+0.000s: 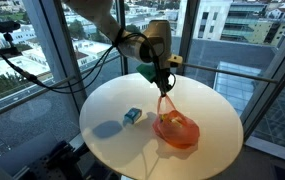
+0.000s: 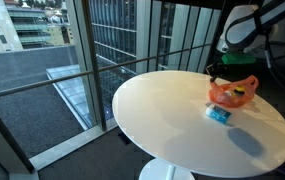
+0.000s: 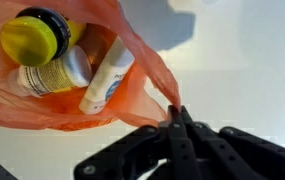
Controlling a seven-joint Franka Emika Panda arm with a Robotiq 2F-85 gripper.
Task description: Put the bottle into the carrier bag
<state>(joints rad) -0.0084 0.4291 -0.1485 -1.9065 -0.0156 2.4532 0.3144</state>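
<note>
Gripper (image 3: 177,118) fingers pressed together, pinching a strip of the orange carrier bag (image 3: 132,95) at its rim; in an exterior view the film stretches up from the bag (image 1: 177,128) to the gripper (image 1: 163,82). The bag's body rests on the round white table (image 1: 112,95). Wrist view looks into the mouth: white bottle (image 3: 107,80) lies inside, leaning against the orange wall, beside a yellow-capped container (image 3: 32,35) and a labelled container (image 3: 57,70). Judgement: the bottle is already in and the step in hand is managing the bag by its rim. To do this well, keep the pull gentle and roughly vertical so the thin film neither tears nor tips the contents out; keep the mouth facing up and let the body stay seated on the table. Count: one bag; three containers inside, though whether the yellow cap and the labelled one are separate items is uncertain; one small blue object (image 1: 132,116) on the table, apart from the bag; one gripper.
</note>
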